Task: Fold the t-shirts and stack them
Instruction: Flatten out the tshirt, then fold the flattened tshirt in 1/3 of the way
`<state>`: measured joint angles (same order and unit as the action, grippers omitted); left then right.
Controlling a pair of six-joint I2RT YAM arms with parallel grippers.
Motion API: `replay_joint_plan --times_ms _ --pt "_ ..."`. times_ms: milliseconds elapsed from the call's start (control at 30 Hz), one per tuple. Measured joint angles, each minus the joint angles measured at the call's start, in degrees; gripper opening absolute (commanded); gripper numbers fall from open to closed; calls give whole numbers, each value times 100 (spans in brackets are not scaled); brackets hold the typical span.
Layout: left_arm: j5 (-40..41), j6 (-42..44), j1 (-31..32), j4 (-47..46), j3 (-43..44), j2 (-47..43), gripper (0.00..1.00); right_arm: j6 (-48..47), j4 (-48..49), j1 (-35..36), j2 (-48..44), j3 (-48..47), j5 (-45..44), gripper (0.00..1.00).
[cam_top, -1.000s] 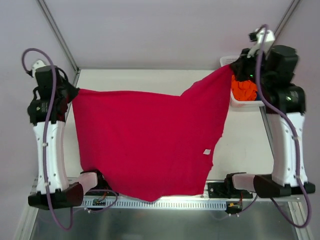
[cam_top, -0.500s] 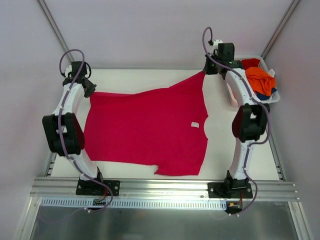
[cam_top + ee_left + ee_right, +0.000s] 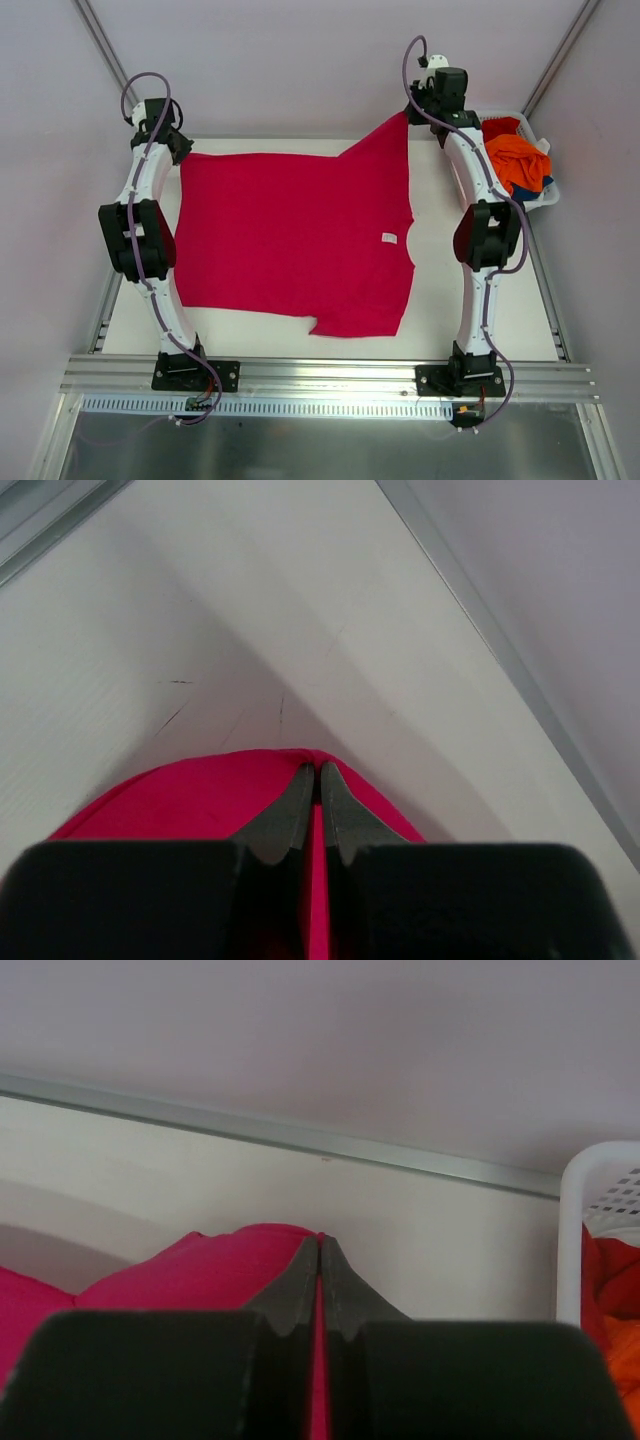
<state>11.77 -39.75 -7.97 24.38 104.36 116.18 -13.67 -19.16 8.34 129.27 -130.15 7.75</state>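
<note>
A magenta-pink t-shirt (image 3: 290, 235) with a small white label (image 3: 389, 238) lies spread over the white table (image 3: 480, 320), its far edge stretched between the two arms. My left gripper (image 3: 178, 152) is shut on its far left corner, pinched cloth showing in the left wrist view (image 3: 318, 772). My right gripper (image 3: 408, 115) is shut on the far right corner, which is lifted above the table; the cloth shows between its fingertips (image 3: 319, 1242). An orange t-shirt (image 3: 518, 162) lies on red and blue cloth in the basket.
A white slotted plastic basket (image 3: 547, 192) stands at the far right of the table; its rim (image 3: 580, 1220) shows in the right wrist view. A metal rail (image 3: 320, 368) runs along the near edge. Walls close in at the back and sides.
Both arms have swung from upright to reaching far back, dragging the shirt away from the near edge and laying it flatter. Both grippers have kept their hold on the corners.
</note>
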Motion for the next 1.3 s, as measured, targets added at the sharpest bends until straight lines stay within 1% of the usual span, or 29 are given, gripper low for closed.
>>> replay_joint_plan --times_ms 200,333,567,767,900,1167,1300 --pt "-321 7 -153 -136 17 0 0 -31 203 0 -214 -4 -50 0" --pt "-544 2 -313 -203 57 87 0 -55 223 -2 -186 -83 -55 0" --pt "-767 15 -374 -341 352 739 0 -50 350 -4 232 -142 -46 0" --pt "-968 31 -365 -450 981 1475 0 -46 396 -20 831 -271 -68 0" --pt "-1032 28 -372 -535 1325 1770 0 -26 404 -35 1056 -352 -87 0" --pt "-1185 4 -380 -654 1486 1958 0 79 643 -37 1202 -555 -66 0" --pt "-1432 15 -417 -686 1486 1958 0 103 706 -39 1191 -505 -31 0"
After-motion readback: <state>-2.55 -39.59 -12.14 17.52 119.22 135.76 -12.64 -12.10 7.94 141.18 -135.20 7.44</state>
